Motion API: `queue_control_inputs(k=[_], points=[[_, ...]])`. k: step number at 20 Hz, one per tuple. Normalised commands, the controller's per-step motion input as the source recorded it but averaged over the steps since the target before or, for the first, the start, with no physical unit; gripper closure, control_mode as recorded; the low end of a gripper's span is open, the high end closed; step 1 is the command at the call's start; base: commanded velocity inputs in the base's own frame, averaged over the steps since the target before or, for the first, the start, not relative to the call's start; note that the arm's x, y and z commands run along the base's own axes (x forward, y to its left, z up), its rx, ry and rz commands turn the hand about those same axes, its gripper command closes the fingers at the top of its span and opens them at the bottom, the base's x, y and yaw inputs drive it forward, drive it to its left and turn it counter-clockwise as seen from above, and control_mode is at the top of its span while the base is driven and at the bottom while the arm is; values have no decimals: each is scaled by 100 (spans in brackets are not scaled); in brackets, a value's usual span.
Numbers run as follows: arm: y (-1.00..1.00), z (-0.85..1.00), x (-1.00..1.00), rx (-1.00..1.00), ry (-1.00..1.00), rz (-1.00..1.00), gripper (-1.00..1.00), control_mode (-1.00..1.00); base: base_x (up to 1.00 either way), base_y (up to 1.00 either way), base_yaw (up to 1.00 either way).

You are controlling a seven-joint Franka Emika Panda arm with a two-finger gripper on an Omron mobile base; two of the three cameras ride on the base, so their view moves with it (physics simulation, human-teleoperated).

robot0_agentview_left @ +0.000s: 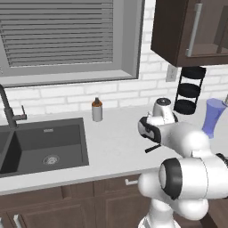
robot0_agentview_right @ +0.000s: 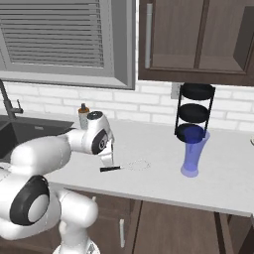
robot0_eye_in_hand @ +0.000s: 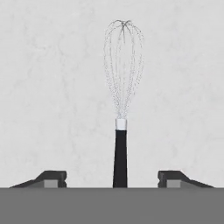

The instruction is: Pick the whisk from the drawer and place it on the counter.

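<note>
Left base view: whisk [robot0_agentview_left: 152,148] visible as a short black handle end projecting from behind the white wrist, lying low on the counter [robot0_agentview_left: 111,147]; wire head hidden by the arm. Sink [robot0_agentview_left: 42,144] set into the worktop well to the left, brown-capped shaker bottle [robot0_agentview_left: 97,109] near the back wall, front edge of the worktop running just below the arm. Broad bare stone between sink and arm, adequate for a retreat upward or to the left. Right base view: whisk [robot0_agentview_right: 125,167] lying flat on the counter [robot0_agentview_right: 158,178], handle toward the gripper [robot0_agentview_right: 107,159], wire loops pointing at the blue glass [robot0_agentview_right: 192,151]. Glass and black tiered rack [robot0_agentview_right: 195,110] close together to the right; front edge near the handle, so no sweeping toward it. Hand view: whisk [robot0_eye_in_hand: 120,109] centred between the two fingertips [robot0_eye_in_hand: 53,177], which stand wide apart and clear of the handle on both sides; nothing clamped. Judged light and slim; handle stiff and smooth, likely to roll or slide if nudged; wire head springy, easily bent, unfit for gripping. Best hold, if any further grasp needed: mid-handle, below the silver collar, jaws square across it. Judged already resting at its destination; straight lift of the hand advised to avoid dragging the handle.
</note>
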Motion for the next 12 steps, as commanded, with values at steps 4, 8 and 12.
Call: queue_control_inputs(k=[4, 8, 12], points=[[-8, 100, -79, 6, -11, 0, -100, -100, 0, 0, 0], [-14, 100, -100, 5, -16, 0, -100, -100, 0, 0, 0], [-11, 100, -100, 0, -15, 0, -100, -100, 0, 0, 0]])
